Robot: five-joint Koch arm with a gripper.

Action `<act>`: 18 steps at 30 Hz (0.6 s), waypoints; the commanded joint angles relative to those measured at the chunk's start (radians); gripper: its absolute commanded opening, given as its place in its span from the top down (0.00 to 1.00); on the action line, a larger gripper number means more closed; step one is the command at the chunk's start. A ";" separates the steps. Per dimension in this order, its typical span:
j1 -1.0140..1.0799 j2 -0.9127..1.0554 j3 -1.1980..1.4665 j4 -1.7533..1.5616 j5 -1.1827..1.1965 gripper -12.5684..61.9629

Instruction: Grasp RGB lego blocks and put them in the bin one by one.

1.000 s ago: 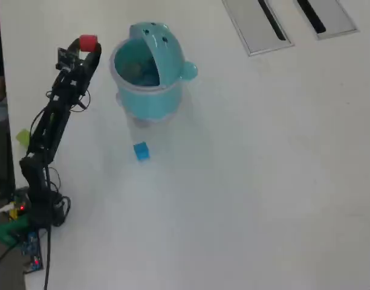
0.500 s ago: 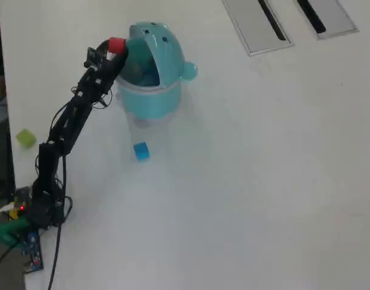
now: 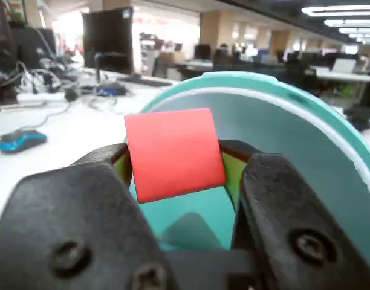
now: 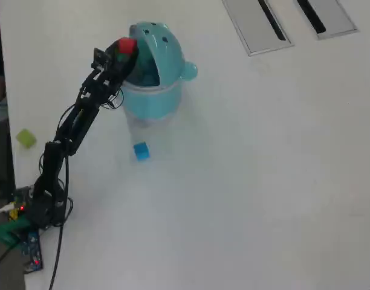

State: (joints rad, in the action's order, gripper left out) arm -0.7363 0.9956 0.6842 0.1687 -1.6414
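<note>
So the red block (image 4: 126, 46) has been carried in from off to the left of the bin (image 4: 150, 96) and is now held right over the bin's left rim, at the mouth under the hooded lid (image 4: 162, 45). In the wrist view the block (image 3: 174, 152) is pinched between the two dark jaws of the gripper (image 3: 176, 166), which are closed only as far as the block allows, with the teal inside of the bin seen straight behind it. That probably means the drop is next, though a bit more reach inward might be wanted so the rim isn't clipped. The blue block (image 4: 141, 151) is left on the table just below the bin, and the yellow-green block (image 4: 26, 138) is sat well off to the bin's lower left, near the arm's base. Two more to go, by the looks of it.
</note>
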 commanded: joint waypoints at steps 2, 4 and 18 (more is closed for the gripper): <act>0.002 0.026 -0.089 -0.012 -0.077 0.47; 0.003 0.026 -0.087 -0.012 -0.078 0.45; -0.038 0.092 -0.083 0.069 -0.063 0.43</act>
State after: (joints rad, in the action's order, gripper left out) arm -0.7563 1.0078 0.6842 0.2240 -1.7119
